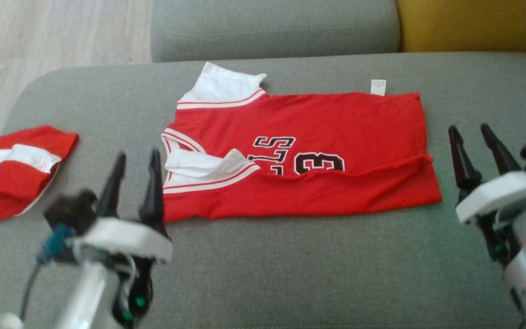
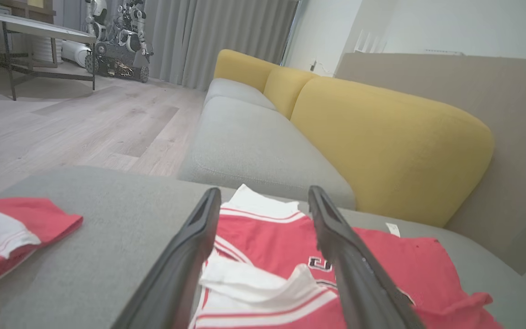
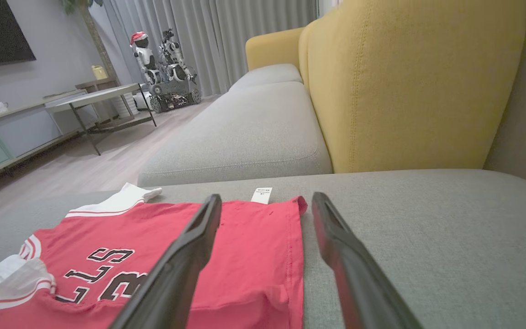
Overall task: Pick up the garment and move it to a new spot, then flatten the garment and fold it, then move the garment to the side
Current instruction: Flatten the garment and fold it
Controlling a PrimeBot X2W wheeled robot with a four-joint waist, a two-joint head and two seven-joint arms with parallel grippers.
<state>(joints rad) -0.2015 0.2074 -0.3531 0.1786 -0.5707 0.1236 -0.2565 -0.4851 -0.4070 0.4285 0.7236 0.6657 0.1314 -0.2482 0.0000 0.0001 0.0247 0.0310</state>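
Jersey [image 1: 318,119] lies on the cushion [image 1: 290,274], with bare room in front. Left hand [image 1: 137,157] and right hand [image 1: 468,130] flank it, fingers spread, empty.

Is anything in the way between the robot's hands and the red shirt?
Nothing visible is. Only bare grey cushion separates the left gripper and the right gripper from the shirt.

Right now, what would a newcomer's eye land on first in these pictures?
The red basketball jersey with white trim and black lettering draws the eye first, lying partly folded in the middle of the grey fabric sofa seat. The left gripper and right gripper flank it, both open and holding nothing. A second red and white garment lies at the seat's left edge.
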